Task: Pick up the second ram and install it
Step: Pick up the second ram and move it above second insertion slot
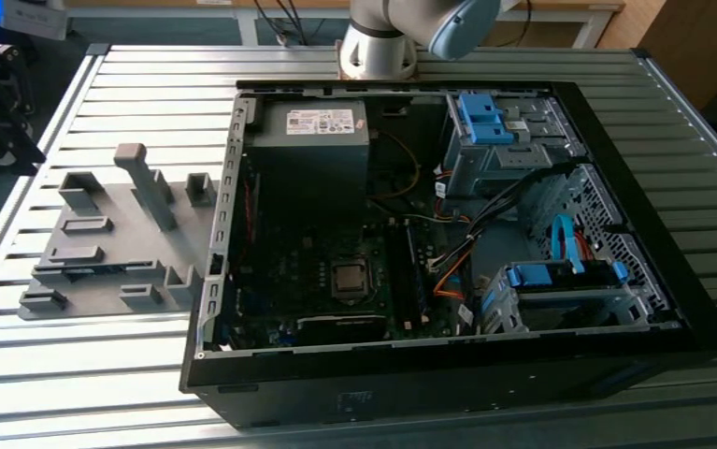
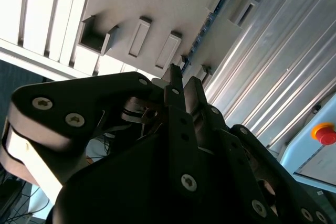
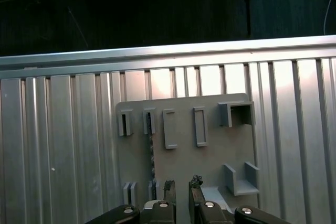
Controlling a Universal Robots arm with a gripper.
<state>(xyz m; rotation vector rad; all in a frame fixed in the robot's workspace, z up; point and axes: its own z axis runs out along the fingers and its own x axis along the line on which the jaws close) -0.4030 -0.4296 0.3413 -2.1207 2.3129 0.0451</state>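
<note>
The second ram (image 3: 151, 153) stands on edge in a slot of the grey holder plate (image 3: 210, 156), seen as a thin dark strip. In the second wrist view it is a narrow strip with chips (image 2: 209, 24) on the same plate (image 2: 136, 3). My gripper (image 3: 182, 186) hangs well above the plate, a little to one side of the strip and not touching it. Its black fingers (image 2: 173, 85) stand a narrow gap apart with nothing between them. In the exterior view the holder plate (image 1: 108, 253) lies on the table to the left of the open computer case (image 1: 221, 281).
The case lies on its side with the motherboard (image 1: 321, 271), power supply (image 1: 314, 126), cables and blue drive cages (image 1: 558, 281) exposed. The slatted metal table (image 1: 84, 374) carries both. The arm's base (image 1: 377, 47) stands behind the case. A red stop button (image 2: 325, 132) is off the table.
</note>
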